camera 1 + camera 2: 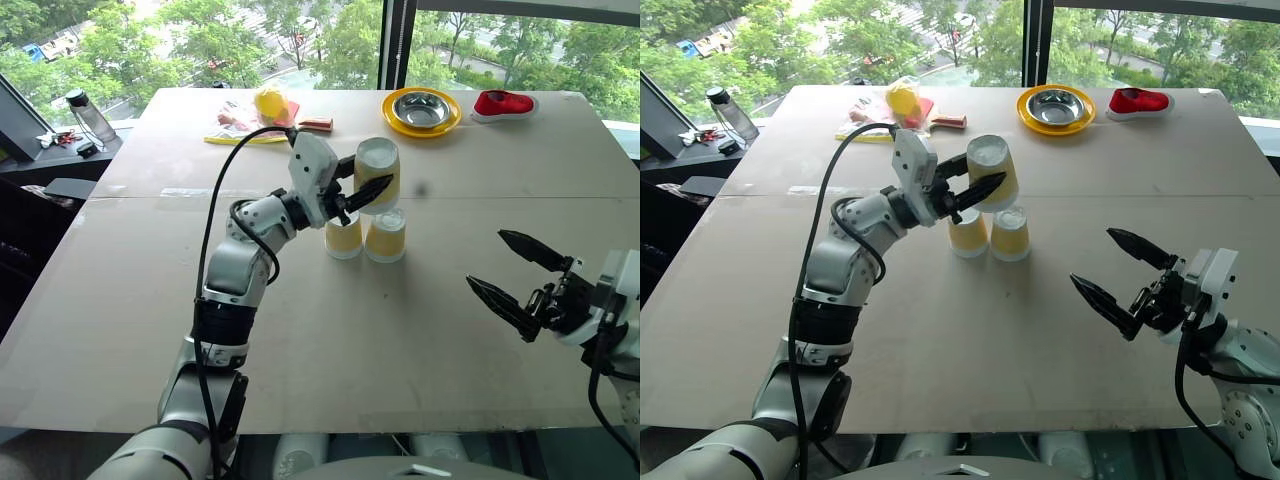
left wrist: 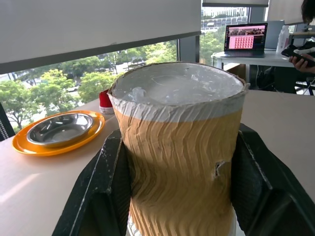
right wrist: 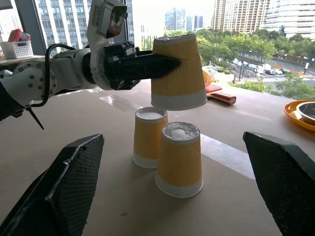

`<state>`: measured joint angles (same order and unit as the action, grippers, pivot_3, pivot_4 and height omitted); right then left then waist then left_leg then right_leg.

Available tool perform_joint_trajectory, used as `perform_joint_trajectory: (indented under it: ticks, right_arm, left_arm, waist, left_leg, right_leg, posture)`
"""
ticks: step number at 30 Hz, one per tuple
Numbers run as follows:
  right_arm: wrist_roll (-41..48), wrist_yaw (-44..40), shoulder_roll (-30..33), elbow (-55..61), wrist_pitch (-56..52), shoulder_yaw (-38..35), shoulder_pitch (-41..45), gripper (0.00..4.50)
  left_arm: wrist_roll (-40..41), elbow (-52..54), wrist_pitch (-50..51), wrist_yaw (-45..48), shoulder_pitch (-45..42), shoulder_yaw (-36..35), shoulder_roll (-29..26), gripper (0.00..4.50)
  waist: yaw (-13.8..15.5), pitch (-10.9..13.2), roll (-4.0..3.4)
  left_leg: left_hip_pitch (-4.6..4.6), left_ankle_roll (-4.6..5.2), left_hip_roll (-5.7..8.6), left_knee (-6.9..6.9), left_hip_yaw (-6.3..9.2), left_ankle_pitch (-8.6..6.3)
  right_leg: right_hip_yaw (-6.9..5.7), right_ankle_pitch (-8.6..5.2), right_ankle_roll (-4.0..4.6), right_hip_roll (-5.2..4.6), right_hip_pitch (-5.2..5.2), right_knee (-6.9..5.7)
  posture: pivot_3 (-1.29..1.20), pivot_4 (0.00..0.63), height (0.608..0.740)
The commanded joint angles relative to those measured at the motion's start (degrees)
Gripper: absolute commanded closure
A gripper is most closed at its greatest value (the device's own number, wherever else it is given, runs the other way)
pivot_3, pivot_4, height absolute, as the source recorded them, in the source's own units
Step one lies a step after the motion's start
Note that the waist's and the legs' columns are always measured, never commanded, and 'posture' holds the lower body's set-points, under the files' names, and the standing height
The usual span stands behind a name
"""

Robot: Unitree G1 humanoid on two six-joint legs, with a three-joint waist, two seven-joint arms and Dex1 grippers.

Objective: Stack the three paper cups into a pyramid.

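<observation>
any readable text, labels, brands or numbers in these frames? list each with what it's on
None readable.
Paper cups: the held cup and the two standing cups carry plain ribbed sleeves, no print.
Laptop screen in the left wrist view: pink content, too small to read.
Flat packet at the table's far side: any print too blurred to read.
Steel bowl and red shoe: no visible marking.

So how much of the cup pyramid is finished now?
Done: two yellow-tan ribbed paper cups stand upside down, side by side, on the table. In hand: the left gripper holds the third cup above them, clear of their bases. Left: setting it down and releasing.
</observation>
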<state>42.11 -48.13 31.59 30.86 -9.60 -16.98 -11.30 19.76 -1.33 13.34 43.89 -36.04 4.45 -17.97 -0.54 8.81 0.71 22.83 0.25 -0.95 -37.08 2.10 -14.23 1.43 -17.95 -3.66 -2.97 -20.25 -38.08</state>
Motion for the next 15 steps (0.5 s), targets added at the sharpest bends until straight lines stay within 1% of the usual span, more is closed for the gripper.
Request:
perform_joint_trajectory:
  ticks: [1, 15]
  right_arm:
    - [1.11, 0.62, -0.42, 0.58, 1.42, -2.44, 1.01, 0.00]
    - [2.19, -0.70, -0.20, 0.53, 1.47, -3.03, 0.71, 0.00]
  left_arm:
    - [-0.10, 2.35, -0.22, -0.63, 0.87, -1.25, -0.74, 2.47]
    - [-0.28, 1.96, -0.43, -0.57, 2.57, -0.77, -0.67, 2.47]
  waist:
    - [0.00, 0.00, 0.00]
    - [0.05, 0.00, 0.00]
  left_leg:
    - [0.00, 0.00, 0.00, 0.00, 0.01, 0.00]
    - [0.00, 0.01, 0.00, 0.00, 0.00, 0.00]
  right_leg:
    - [0.00, 0.00, 0.00, 0.00, 0.00, 0.00]
    - [-0.01, 0.00, 0.00, -0.01, 0.00, 0.00]
  posture:
    - [0.00, 0.150, 0.740]
    - [0.00, 0.150, 0.740]
